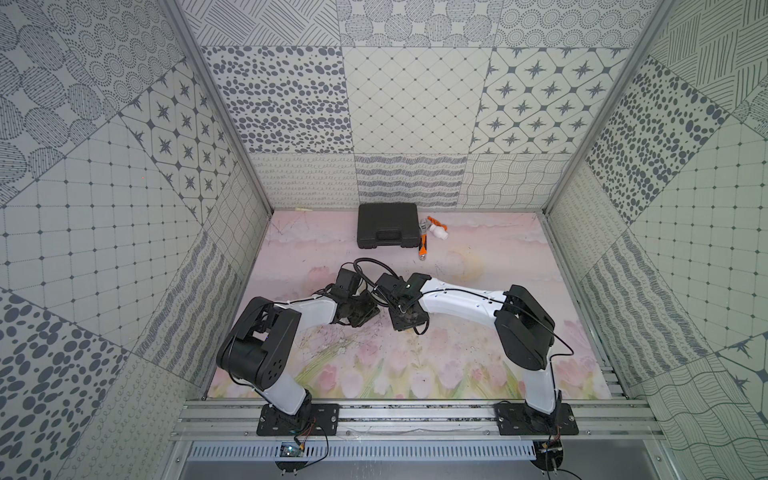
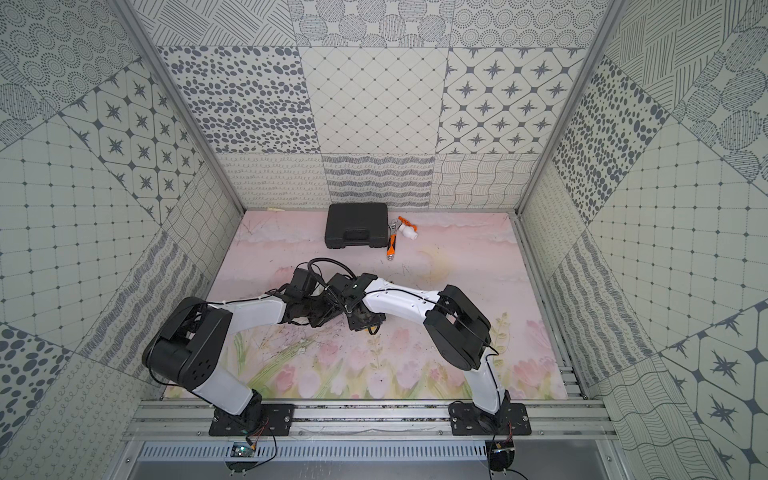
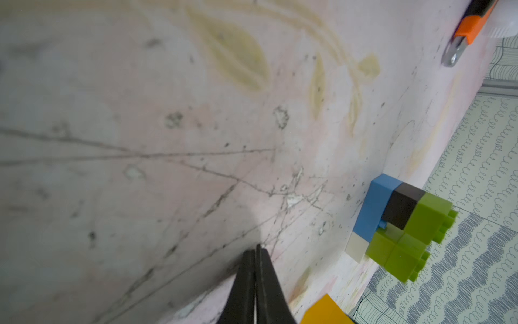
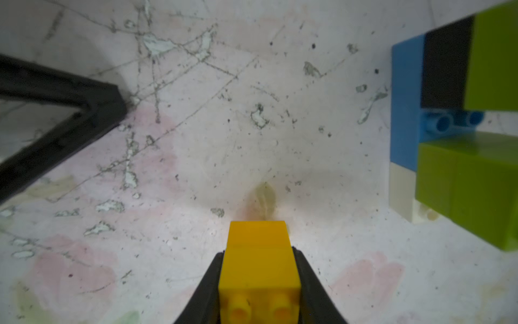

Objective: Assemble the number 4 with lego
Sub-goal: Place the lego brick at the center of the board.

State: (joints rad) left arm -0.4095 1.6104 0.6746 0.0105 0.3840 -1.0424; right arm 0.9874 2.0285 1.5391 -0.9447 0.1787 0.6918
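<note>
R gripper [image 4: 259,269]: pinching yellow stack [image 4: 258,261] between both jaws, two bricks joined by the look of the seam, studs facing the cam
L gripper [image 3: 255,252]: tips pressed together, nothing between them, low over mat [image 3: 140,112]
Partial 4 [image 4: 448,126]: lying on mat just beside R gripper; blue bar [image 4: 405,106] w/ white brick [image 4: 400,193] at one end, black brick [image 4: 445,64] + green brick [image 4: 493,56] as one arm, green pair [image 4: 465,182] as the other; open blue studs visible in the gap between arms
Same piece, L wrist view: partial 4 [image 3: 398,224] near L tips, yellow corner [image 3: 325,311] at frame edge
Top views: both wrists meet mid-mat, bricks hidden under them
Step in hand (judged): add yellow stem to crossbar, prob under the white end; all that seems left of the figure
How to do it well: line stack square w/ the bar before pressing; L closed tips could brace the blue side so piece doesn't skid on mat; press straight, no twist, else green arms may pop off
Risk: stack tilts in jaws, studs miss sockets
Black case [image 1: 388,225]: at far wall, lid closed, contents not visible
Orange-handled tool [image 1: 424,245]: loose on mat just beside case, not in it
</note>
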